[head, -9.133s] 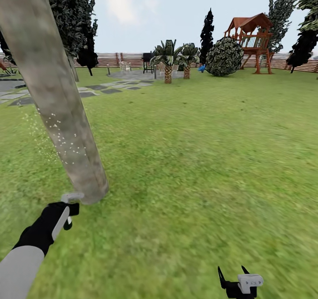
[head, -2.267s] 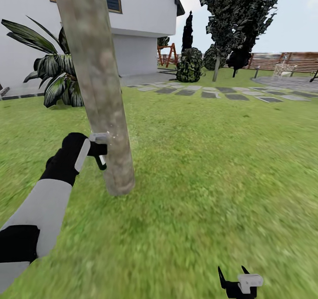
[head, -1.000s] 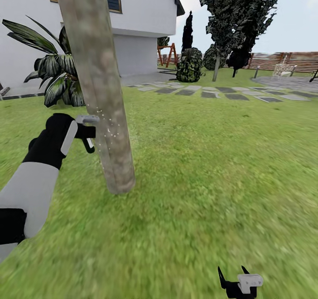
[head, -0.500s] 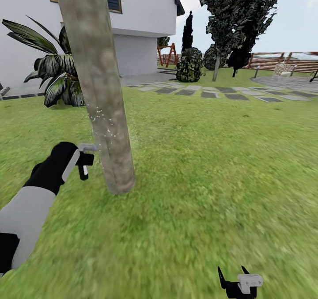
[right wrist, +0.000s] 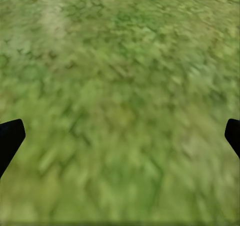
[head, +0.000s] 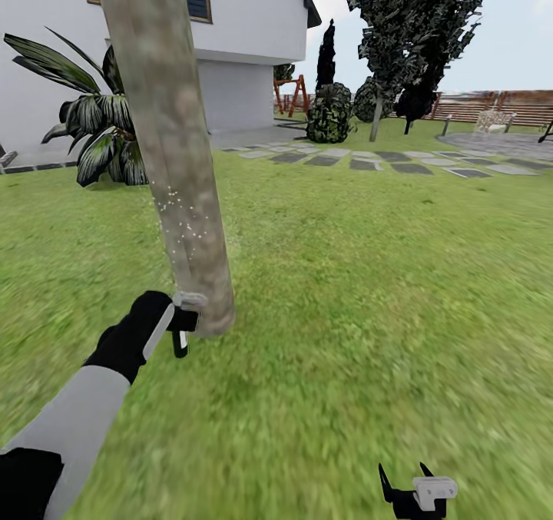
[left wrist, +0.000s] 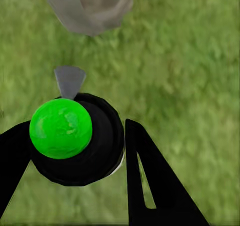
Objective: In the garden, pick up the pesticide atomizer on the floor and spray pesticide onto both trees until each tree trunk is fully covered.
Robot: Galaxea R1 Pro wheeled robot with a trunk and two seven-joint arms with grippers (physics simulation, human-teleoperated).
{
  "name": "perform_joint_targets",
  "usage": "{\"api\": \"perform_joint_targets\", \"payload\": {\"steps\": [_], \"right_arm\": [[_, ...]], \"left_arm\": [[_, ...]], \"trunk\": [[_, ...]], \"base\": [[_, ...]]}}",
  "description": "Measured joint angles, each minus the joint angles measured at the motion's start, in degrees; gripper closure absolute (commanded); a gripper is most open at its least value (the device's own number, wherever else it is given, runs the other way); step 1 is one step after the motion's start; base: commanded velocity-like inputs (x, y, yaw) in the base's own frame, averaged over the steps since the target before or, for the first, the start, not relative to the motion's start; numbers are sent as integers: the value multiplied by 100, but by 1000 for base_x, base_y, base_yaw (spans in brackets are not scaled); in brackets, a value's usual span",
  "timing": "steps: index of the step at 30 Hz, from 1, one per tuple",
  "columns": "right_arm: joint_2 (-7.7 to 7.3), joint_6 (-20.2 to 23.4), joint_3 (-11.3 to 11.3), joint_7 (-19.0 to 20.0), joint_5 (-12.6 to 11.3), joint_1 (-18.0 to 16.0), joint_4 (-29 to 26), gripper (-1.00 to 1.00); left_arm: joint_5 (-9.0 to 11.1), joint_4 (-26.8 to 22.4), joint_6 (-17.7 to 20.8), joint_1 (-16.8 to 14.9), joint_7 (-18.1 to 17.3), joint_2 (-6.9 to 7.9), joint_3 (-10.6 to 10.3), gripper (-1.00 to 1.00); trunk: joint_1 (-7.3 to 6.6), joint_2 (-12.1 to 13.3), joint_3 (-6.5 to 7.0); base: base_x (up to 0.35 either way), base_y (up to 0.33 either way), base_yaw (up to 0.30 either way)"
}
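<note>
A thick pale grey-beige tree trunk leans through the left of the head view, with white spray specks on its bark. My left gripper is shut on the pesticide atomizer, low beside the trunk's base; its nozzle is clear of the bark. In the left wrist view the atomizer is a black round body with a green ball between the black fingers, its grey nozzle facing the trunk base. My right gripper hangs open over grass. A second tree stands far behind.
A white house and a broad-leaved plant stand behind the trunk. Grey stepping stones cross the lawn towards a paved patch and a slatted fence. A round bush stands near the house. Open grass lies to the right.
Over the last second my left arm has lowered the atomizer from mid-trunk height to the trunk's base and brought it closer to the bark. The right arm is still.
</note>
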Motion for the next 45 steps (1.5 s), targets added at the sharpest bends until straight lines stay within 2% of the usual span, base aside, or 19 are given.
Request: {"api": "perform_joint_targets", "payload": {"steps": [4,5,7,8,9,11,12,14,17,20,23,25,31,36,45], "right_arm": [[2,0,0,0,0,0,0,-100],[2,0,0,0,0,0,0,-100],[2,0,0,0,0,0,0,-100],[2,0,0,0,0,0,0,-100],[3,0,0,0,0,0,0,-100],[2,0,0,0,0,0,0,-100],[2,0,0,0,0,0,0,-100],[1,0,0,0,0,0,0,-100],[1,0,0,0,0,0,0,-100],[2,-3,1,0,1,0,0,-100],[5,-2,0,2,0,0,-1,-100],[6,-7,0,0,0,-1,0,-100],[0,-9,0,0,-6,0,-8,-100],[1,-9,0,0,-5,0,-6,-100],[0,-9,0,0,0,0,0,-100]], "left_arm": [[-42,71,-129,10,2,255,372,100],[-8,76,-185,18,6,277,412,100],[27,48,-237,102,123,227,425,100],[37,28,-247,139,205,169,424,100],[37,15,-257,171,394,13,424,100],[42,-7,-310,195,1021,-360,454,100],[66,-11,-348,199,1305,-477,466,100],[175,6,-414,216,1550,-563,559,100],[384,-15,-455,382,1603,-534,719,100],[384,-15,-718,517,1639,-493,840,100],[411,-15,-1069,794,1610,-438,1175,100],[425,-13,-1188,897,1603,-430,1262,100],[515,-56,-1524,1207,1600,-445,1292,100],[542,-53,-1546,1254,1604,-442,1295,100],[584,42,-1522,1320,1601,-425,1335,100]], "trunk": [[0,0,0],[0,0,0],[0,0,0],[0,0,0],[0,0,0],[0,0,0],[0,0,0],[0,0,0],[0,0,0],[0,0,0],[0,0,-1],[0,0,0],[0,0,0],[0,0,0],[0,0,-18]], "base": [[0,0,0],[0,0,0],[0,0,0],[0,0,0],[0,0,0],[0,0,0],[0,0,0],[0,0,0],[33,-48,0],[159,-174,0],[240,-174,0],[253,-171,0],[220,-143,0],[42,-27,27],[47,-35,230]]}}
